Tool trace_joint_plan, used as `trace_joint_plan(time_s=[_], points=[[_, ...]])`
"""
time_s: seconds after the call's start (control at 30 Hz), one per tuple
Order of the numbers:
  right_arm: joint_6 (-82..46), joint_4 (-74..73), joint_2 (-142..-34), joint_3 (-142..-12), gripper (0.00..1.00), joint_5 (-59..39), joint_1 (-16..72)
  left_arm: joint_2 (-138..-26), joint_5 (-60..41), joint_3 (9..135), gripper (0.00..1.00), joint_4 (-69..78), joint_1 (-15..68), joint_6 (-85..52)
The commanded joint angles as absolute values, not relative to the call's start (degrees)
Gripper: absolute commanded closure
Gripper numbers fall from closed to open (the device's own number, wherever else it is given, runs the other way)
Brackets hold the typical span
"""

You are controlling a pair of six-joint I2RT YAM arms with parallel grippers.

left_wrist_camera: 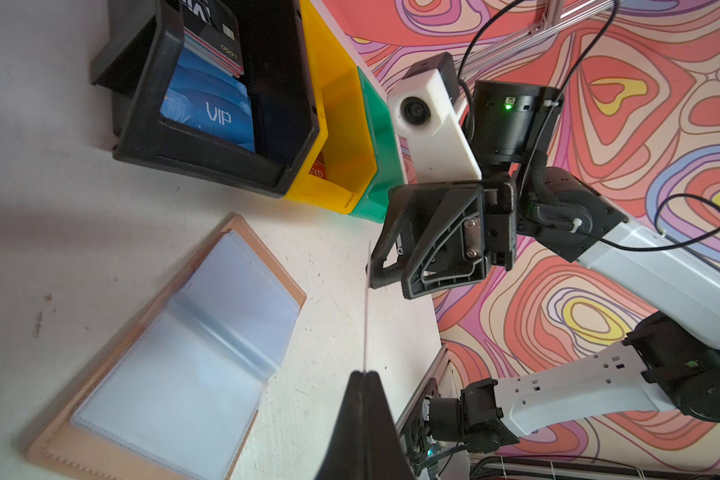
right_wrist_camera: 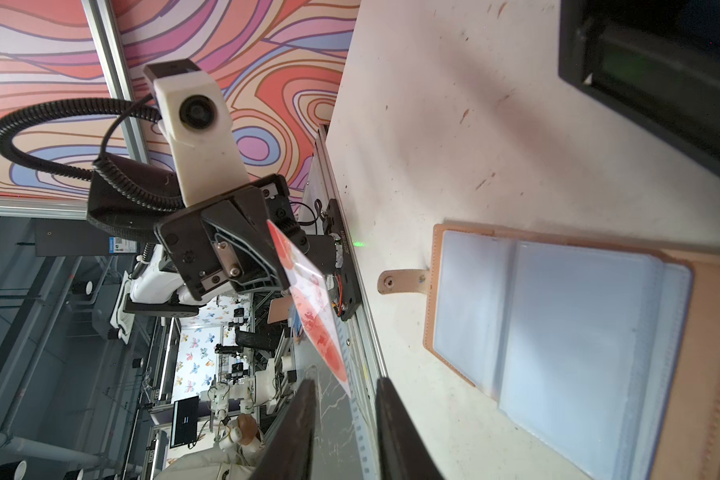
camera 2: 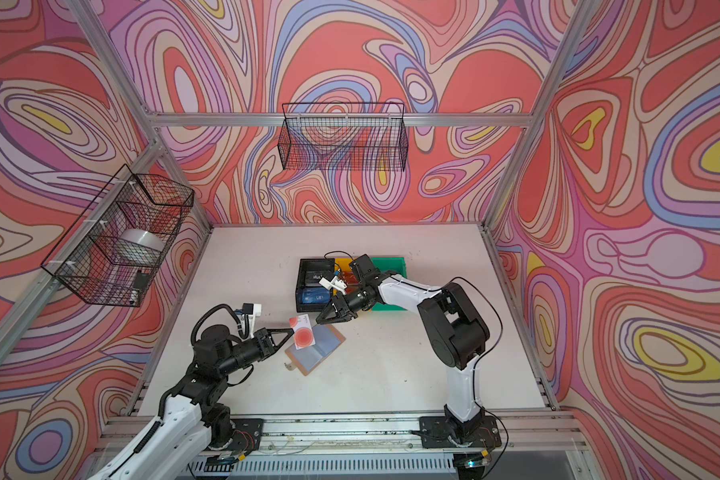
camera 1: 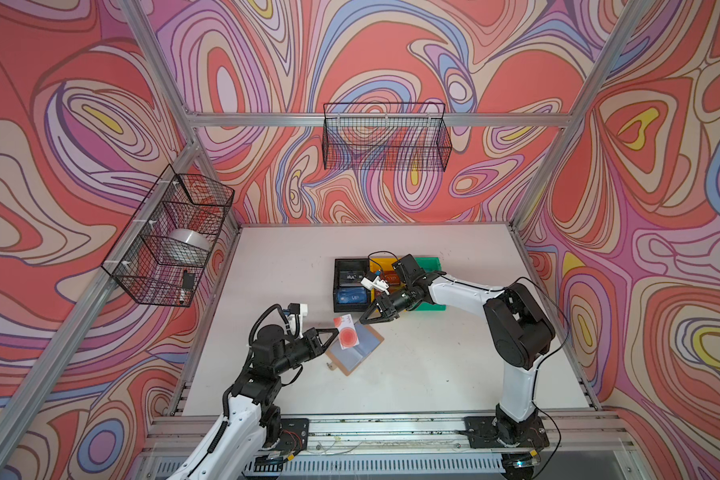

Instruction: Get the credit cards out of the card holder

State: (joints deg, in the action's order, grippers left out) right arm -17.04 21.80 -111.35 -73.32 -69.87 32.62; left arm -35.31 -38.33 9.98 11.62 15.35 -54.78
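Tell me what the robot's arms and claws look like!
The left arm and right arm are white shells with black joints. The left gripper and right gripper have black, pointy triangle fingers and white camera boxes. Black cables loop along them.

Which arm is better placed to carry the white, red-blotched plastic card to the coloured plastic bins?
Probably right: the right gripper is open beside the white, red-blotched plastic card and nearer the coloured plastic bins; the left gripper pinching it is farther.

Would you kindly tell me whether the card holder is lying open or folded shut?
Open: the card holder lies spread flat with clear pages facing up, and its snap tab sits unfastened.
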Motion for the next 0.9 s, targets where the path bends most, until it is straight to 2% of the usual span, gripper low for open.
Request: trace_joint_plan(time_s=[0.0,0.87], points=[[-17.01,19.71,-110.35,-72.17,0.72,-72.30,32.78,-35.32,-37.85,9.53,1.00,13.96,15.05,-55.37],[-19.61,16.01,-114.57,-74.03,0.72,-73.37,37.20,-35.85,-37.03,9.49,1.00,14.48,15.09,-55.24]])
